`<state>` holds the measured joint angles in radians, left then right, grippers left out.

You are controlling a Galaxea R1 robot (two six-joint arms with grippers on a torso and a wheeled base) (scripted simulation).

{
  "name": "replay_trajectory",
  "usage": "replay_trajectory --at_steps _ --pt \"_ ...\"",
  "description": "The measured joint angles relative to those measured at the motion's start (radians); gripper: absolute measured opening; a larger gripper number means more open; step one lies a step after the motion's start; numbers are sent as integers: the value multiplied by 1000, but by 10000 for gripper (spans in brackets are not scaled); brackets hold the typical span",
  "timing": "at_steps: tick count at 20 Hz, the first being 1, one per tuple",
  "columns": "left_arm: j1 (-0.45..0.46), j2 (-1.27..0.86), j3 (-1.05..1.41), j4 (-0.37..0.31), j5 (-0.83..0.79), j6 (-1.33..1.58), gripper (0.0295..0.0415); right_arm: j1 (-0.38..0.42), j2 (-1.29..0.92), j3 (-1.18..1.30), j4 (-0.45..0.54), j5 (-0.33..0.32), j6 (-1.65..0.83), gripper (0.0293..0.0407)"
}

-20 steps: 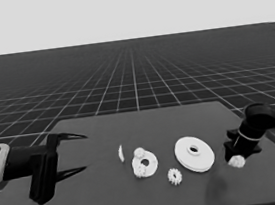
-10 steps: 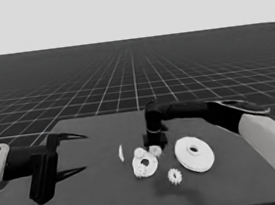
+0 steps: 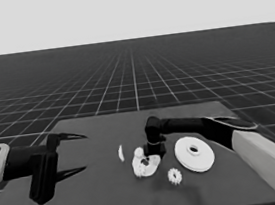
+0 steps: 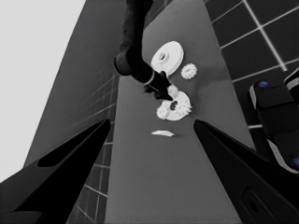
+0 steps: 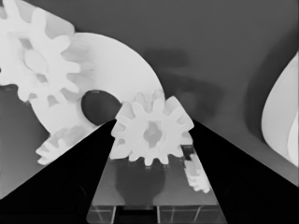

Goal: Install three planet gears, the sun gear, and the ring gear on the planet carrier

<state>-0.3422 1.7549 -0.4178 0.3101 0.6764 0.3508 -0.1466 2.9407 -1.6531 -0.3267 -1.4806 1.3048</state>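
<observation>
The smaller round part (image 3: 146, 166) lies flat near the middle of the counter (image 3: 104, 202), and everything here is placed from it. Small gears sit on it: one (image 5: 39, 63) rests on its far rim, and another (image 5: 56, 142) pokes out at its edge. A third gear (image 5: 152, 130) is pinched between the black fingers of the right gripper (image 3: 154, 153), just over the rim beside the dark middle hole (image 5: 99, 106). The right arm reaches in low from the right side to get there. One more gear (image 3: 174, 175) lies loose on the counter just beside the smaller round part. The larger round part (image 3: 194, 153) lies near it, on the right. A thin white piece (image 3: 120, 153) lies close on the left. Well apart, farther left, the left gripper (image 3: 72, 153) waits with its fingers spread wide and nothing between them.
</observation>
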Motion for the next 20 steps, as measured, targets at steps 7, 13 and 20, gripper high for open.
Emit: replay_trajectory --at_steps 7,13,20 --pt "0 0 0 0 0 0 385 -2 1 -2 -2 1 -1 384" --pt "0 0 0 0 0 0 385 52 -16 54 52 -27 32 385" --pt "0 0 0 0 0 0 385 152 -27 99 143 -53 60 385"
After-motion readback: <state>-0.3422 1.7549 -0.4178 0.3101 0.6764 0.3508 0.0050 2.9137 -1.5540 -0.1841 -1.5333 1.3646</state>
